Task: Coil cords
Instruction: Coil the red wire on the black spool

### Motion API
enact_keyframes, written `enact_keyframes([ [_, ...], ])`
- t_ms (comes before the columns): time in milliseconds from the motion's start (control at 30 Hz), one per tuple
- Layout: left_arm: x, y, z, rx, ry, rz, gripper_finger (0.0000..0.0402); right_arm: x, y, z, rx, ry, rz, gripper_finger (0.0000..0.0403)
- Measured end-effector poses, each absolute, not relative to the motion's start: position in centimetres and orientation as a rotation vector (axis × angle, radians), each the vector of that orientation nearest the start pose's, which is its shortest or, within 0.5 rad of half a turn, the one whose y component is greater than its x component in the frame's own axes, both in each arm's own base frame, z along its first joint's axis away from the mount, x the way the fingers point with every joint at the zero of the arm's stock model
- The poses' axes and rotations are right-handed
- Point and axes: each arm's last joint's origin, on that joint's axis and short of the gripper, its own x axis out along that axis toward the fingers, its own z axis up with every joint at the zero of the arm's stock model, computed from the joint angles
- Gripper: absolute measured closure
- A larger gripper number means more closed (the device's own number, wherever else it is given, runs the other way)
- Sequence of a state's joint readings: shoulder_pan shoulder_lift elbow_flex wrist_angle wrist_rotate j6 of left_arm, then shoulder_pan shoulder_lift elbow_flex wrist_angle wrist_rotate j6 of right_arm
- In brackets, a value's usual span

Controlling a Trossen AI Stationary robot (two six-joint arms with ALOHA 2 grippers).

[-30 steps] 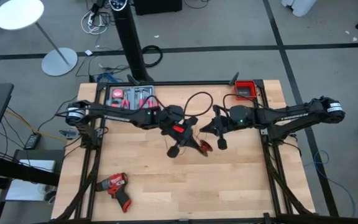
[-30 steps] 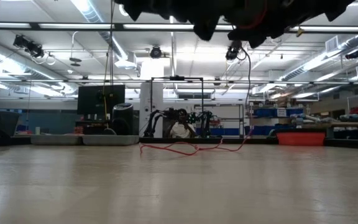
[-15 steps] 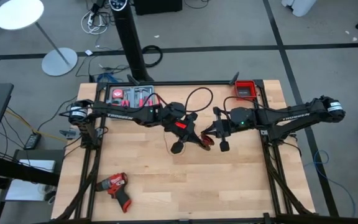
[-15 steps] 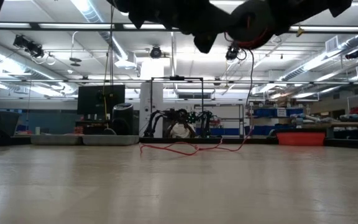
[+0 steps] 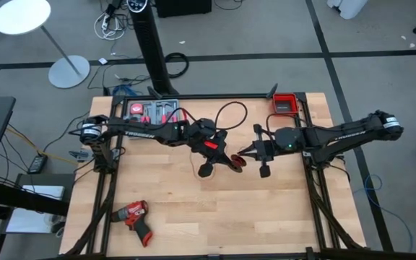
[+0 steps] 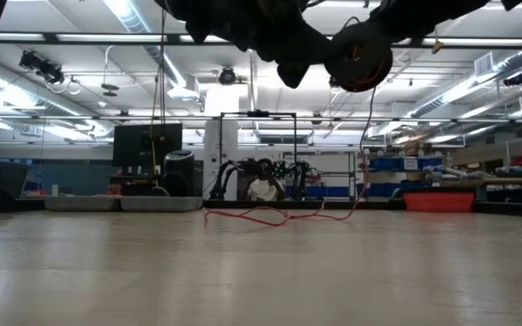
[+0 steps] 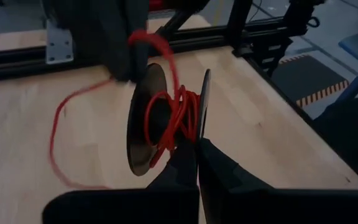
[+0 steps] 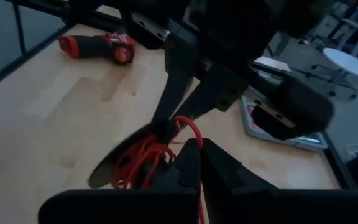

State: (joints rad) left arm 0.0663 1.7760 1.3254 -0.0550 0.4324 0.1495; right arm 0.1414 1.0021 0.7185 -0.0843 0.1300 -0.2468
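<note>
1. The worktop (image 5: 280, 209) is bare along its whole 6 o'clock half except for one red drill (image 5: 133, 217) near the 8 o'clock corner; a black frame runs along its edges.
2. At 11 o'clock one tray of red-handled hand tools (image 5: 150, 112) lies against the far edge.
3. The left tool (image 5: 231, 160) hangs above the worktop's centre, fingers clenched on a dark spool (image 7: 143, 121) wound with the red wire (image 7: 174, 118).
4. One red wire: part is coiled on the spool, the rest trails loose on the worktop (image 6: 270, 215) beneath the left tool.
5. One black cable (image 5: 226, 112) arches up from the centre toward 12 o'clock.
6. The right tool (image 5: 245, 151) sits just at 3 o'clock of the spool, fingers clenched together right beside the red coil (image 8: 143, 163); whether they pinch the wire I cannot tell.
7. One red bin (image 5: 285, 103) stands at the 1 o'clock corner.
8. Two arms in all, meeting at the centre; open worktop lies at 9, 6 and 4 o'clock.
</note>
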Motion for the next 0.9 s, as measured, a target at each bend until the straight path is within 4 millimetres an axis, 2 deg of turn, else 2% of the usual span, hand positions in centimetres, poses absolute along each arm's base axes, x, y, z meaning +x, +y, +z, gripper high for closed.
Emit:
enact_keyframes([
  [300, 40.1, 1.4, 26.0, 0.039, 0.503, -0.394, 0.0401, 20.0, 3.9, 28.7, -0.303, 0.371, 0.053, 0.0403],
  [600, 40.1, 1.8, 26.0, 0.154, 0.506, -0.287, 0.0401, 19.0, 5.2, 27.4, -0.225, 0.507, 0.071, 0.0403],
  [767, 39.9, 1.6, 27.3, 0.24, 0.456, -0.234, 0.0401, 18.7, 5.4, 27.0, -0.141, 0.559, 0.056, 0.0403],
  [900, 40.3, 0.3, 28.2, 0.353, 0.356, -0.231, 0.0401, 18.7, 5.3, 27.0, -0.125, 0.555, 0.006, 0.0402],
])
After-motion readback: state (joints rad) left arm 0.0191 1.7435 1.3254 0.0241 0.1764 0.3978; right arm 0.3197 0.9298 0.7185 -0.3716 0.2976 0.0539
